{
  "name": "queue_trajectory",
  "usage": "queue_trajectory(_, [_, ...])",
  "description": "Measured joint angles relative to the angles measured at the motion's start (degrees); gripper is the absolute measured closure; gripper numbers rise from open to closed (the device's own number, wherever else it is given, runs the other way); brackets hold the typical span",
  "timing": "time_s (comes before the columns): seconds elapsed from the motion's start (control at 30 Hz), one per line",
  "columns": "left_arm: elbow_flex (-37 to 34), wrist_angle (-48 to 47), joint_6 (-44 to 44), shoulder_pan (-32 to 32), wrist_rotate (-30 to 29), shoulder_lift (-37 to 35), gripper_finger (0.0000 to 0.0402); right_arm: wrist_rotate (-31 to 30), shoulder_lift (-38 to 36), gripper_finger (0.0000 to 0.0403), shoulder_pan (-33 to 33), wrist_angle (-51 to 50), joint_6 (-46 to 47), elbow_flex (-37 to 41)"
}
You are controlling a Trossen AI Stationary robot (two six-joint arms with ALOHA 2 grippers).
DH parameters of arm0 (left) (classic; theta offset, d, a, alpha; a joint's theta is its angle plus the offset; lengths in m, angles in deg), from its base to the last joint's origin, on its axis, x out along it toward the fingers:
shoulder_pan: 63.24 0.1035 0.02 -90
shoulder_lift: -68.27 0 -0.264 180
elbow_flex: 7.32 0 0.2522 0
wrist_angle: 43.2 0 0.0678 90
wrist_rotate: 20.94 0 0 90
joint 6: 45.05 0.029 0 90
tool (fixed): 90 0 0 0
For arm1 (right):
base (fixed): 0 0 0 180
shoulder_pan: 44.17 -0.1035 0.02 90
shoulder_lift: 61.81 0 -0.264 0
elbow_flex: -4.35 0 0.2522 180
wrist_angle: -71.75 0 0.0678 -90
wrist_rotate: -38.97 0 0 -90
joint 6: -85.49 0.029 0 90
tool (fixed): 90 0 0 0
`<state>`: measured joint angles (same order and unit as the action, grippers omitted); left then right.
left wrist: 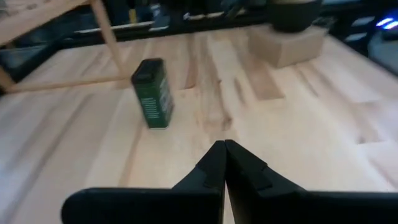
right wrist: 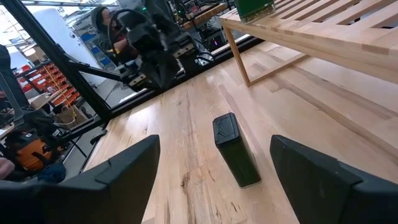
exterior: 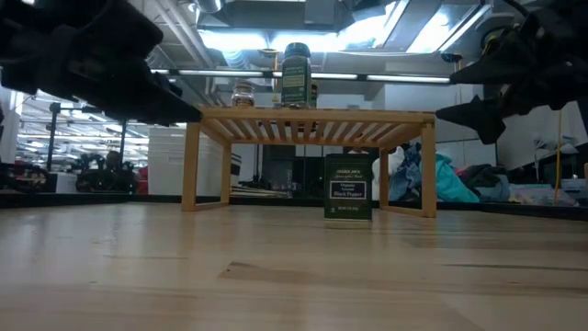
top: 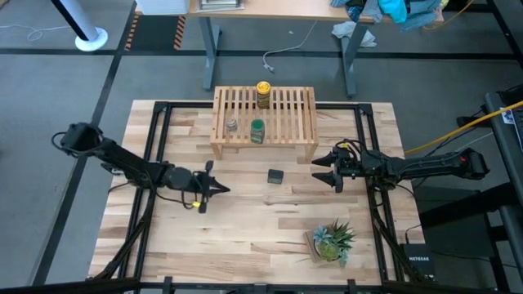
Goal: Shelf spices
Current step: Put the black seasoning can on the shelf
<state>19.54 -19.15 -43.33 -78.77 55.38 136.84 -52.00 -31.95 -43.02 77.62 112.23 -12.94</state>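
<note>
1. The wooden shelf [top: 265, 122] stands at upper centre of the high view, on the butcher-block table [top: 245, 237].
2. Three spices sit on its slatted top: the yellow-lidded jar [top: 263, 94] near the upper edge, the green-lidded jar [top: 257, 131] toward the lower edge, and the small grey-topped clear jar [top: 232, 125] just left of it.
3. In the low view the green-lidded jar [exterior: 295, 74] is the tallest shape on the rack, with the clear jar [exterior: 243, 94] to its left; contents of either cannot be made out.
4. The black pepper tin [top: 275, 175] stands upright on the table below the shelf, at centre of the high view, between the two grippers.
5. The left gripper [top: 219, 189] sits left of the tin, well apart, its jaws pressed together with nothing in them.
6. The right gripper [top: 320, 169] is right of the tin, jaws spread wide, the tin [right wrist: 235, 149] framed between its fingers [right wrist: 118, 177] but untouched.
7. A potted green plant [top: 331, 241] on a wooden block sits at lower right.
</note>
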Motion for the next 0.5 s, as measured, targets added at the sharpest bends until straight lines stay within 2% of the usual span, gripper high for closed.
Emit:
queue_trajectory(0.1, [-3.21, 7.12, 1.72, 3.44, 7.48, 0.0, 0.0401, -0.02, 0.0, 0.0091, 0.0, 0.0, 0.0, 0.0])
queue_trajectory(0.17, [-5.65, 13.07, 2.92, 5.37, 10.42, 0.0, 0.0401, -0.04, 0.0, 0.0091, -0.02, 0.0, 0.0, -0.02])
queue_trajectory(0.37, [-12.2, 21.15, -0.87, 8.51, 12.05, 0.0, 0.0401, 0.54, 0.0, 0.0091, -0.02, 0.02, 0.08, -0.02])
queue_trajectory(0.5, [-12.59, 22.52, -0.22, 8.56, 13.29, 0.04, 0.0401, 0.0, 0.27, 0.0091, -0.02, 0.0, 1.44, -0.02])
